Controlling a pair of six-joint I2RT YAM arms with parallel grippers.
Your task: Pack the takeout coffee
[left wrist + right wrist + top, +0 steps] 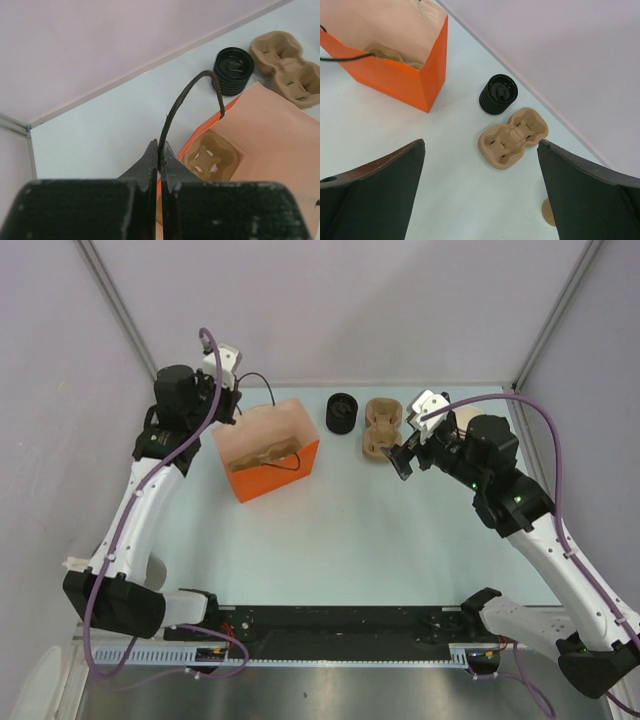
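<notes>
No lidded single cup shows. A tan cup shape [466,419] stands at the back right, mostly hidden behind my right arm; only its edge [547,212] shows in the right wrist view. A stack of black lids [341,412] stands at the back centre. My left gripper [160,147] is shut on the black cord handle [186,97] of the orange paper bag [266,452] and holds it up. My right gripper [406,454] is open and empty, hovering above the table beside the brown cup carrier [512,137].
A second moulded carrier [210,159] lies inside the orange bag. The lid stack [498,93] stands between the bag [395,60] and the loose carrier [381,427]. Grey walls close the back and both sides.
</notes>
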